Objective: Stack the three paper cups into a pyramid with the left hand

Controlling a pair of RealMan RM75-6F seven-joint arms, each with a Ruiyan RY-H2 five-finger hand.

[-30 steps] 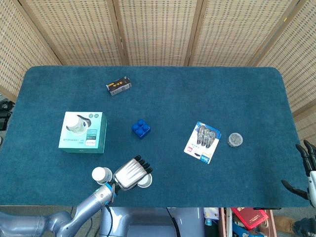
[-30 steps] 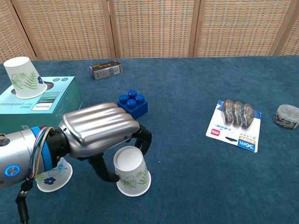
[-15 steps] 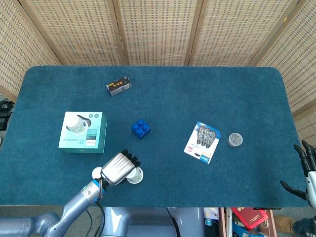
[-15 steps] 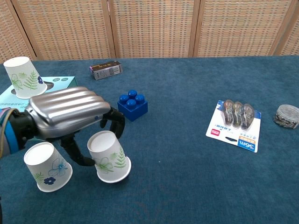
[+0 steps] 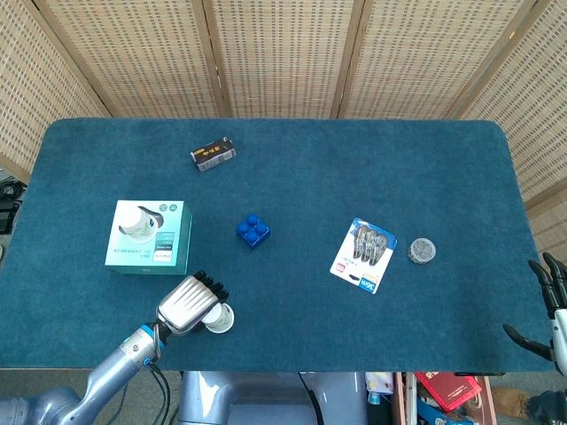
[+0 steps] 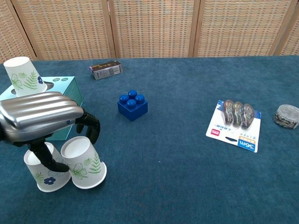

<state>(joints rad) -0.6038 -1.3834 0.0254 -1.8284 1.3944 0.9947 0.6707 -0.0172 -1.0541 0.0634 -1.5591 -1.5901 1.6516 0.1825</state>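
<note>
My left hand [image 6: 39,116] has a glossy ribbed metal back w/ matt black fingers. Paper cups [image 6: 84,163] look matt, leaf-printed. Table [image 6: 187,186] is fuzzy blue cloth; blue block [image 6: 132,105] probably smooth plastic.

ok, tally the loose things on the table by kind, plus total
Paper cups: 3
Boxes: 2, teal, small dark
Blue brick: 1
Blister pack: 1
Small round tin: 1
Total: 8

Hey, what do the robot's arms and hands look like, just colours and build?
The left hand has a ribbed, shiny silver back and black fingers. Its arm in the head view is silver-grey with a blue ring at the wrist and dark cables beside it. The right hand shows black fingers and part of its silver-white body at the frame edge.
</note>
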